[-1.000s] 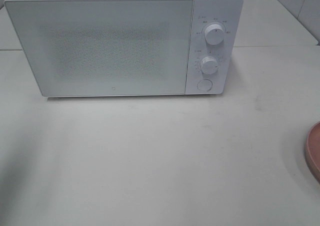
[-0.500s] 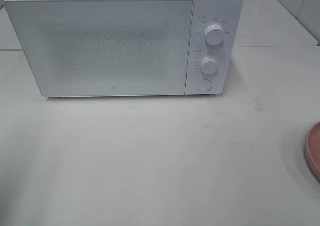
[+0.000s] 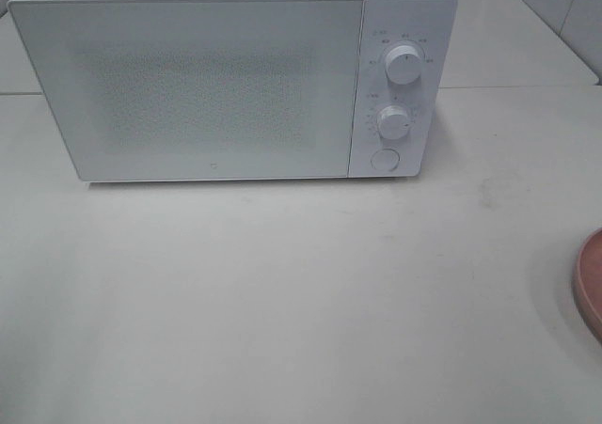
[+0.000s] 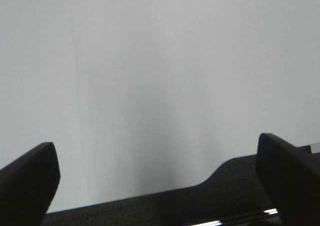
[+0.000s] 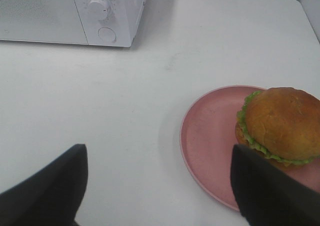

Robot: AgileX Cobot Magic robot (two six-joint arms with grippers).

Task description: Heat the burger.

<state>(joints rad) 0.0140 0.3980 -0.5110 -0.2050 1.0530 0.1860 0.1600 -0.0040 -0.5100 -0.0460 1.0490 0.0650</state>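
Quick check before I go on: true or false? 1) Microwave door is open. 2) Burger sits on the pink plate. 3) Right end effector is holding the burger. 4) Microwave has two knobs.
1) False: the microwave door is shut.
2) True: the burger sits on the plate.
3) False: the right end effector is open, short of the burger.
4) True: upper knob and lower knob.

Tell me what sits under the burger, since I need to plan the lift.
The burger rests on a round pink plate, toward one side. The plate surface directly beneath it is covered.
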